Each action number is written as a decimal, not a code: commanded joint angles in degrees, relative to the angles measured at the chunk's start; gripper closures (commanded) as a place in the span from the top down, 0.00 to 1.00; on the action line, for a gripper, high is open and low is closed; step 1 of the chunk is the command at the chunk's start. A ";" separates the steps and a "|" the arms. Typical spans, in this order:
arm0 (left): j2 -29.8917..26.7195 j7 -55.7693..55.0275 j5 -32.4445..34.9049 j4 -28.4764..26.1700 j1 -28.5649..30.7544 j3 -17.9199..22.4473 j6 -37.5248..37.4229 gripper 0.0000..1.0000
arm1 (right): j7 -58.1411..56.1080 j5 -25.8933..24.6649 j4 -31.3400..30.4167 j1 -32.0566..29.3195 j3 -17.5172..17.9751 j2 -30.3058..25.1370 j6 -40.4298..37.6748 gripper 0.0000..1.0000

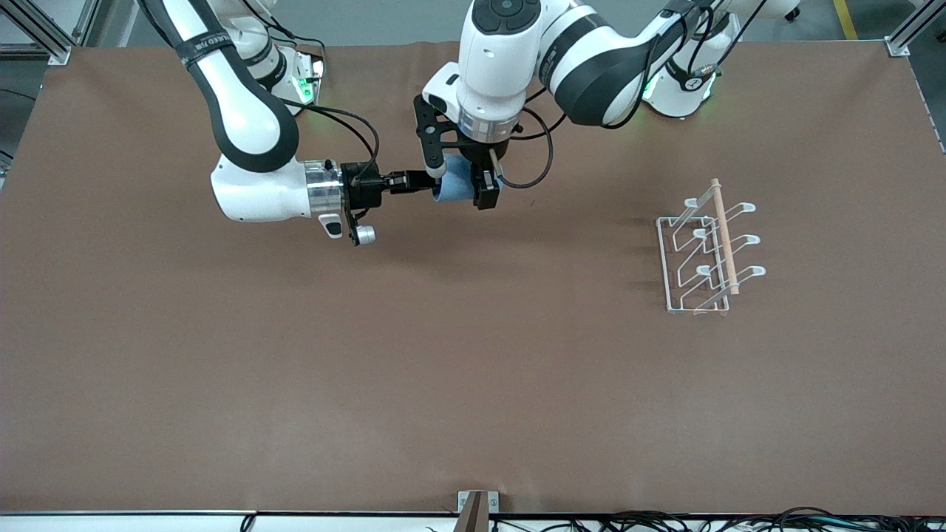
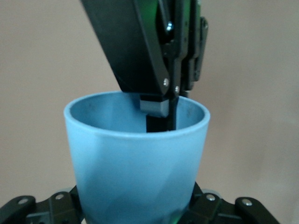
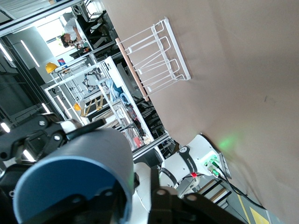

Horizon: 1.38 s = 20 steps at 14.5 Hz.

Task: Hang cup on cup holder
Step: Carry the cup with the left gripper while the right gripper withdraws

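Note:
The light-blue cup [image 1: 452, 185] hangs on its side in the air over the table's middle, mouth toward the right arm. My left gripper [image 1: 462, 185] points down and is shut on the cup's body [image 2: 135, 163]. My right gripper [image 1: 429, 181] reaches in level and straddles the rim, one finger inside the cup and one outside. In the right wrist view the outer finger [image 3: 156, 189] stands off the cup's wall [image 3: 70, 168], so that gripper is open. The white wire cup holder [image 1: 702, 251] stands on the table toward the left arm's end, with nothing on its prongs.
A light wooden rod [image 1: 724, 236] runs along the cup holder's top. Brown table surface [image 1: 473, 369] spreads between the arms and the front edge. The two arm bases stand along the table's edge farthest from the front camera.

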 commanded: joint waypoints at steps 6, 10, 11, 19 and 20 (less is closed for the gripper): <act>-4.85 6.77 2.14 -1.07 5.83 0.22 -8.02 0.00 | 6.50 0.38 -0.31 -4.58 -0.41 -2.20 -9.01 1.00; -7.49 9.96 7.65 -2.39 8.03 0.13 -18.73 0.00 | 7.73 -13.01 0.74 -9.06 -1.90 -3.50 -11.23 1.00; -7.14 9.96 10.72 -2.65 7.95 0.13 -22.15 0.00 | 8.96 -18.03 0.75 -10.64 -2.95 -3.95 -11.32 1.00; -2.41 12.68 36.90 -9.25 8.04 0.39 -38.25 0.00 | 9.50 -60.91 8.99 -11.62 -17.62 -5.62 -12.28 1.00; -0.30 12.86 40.86 -9.25 7.78 0.39 -40.45 0.00 | 9.50 -65.93 10.14 -11.53 -19.12 -5.71 -11.85 1.00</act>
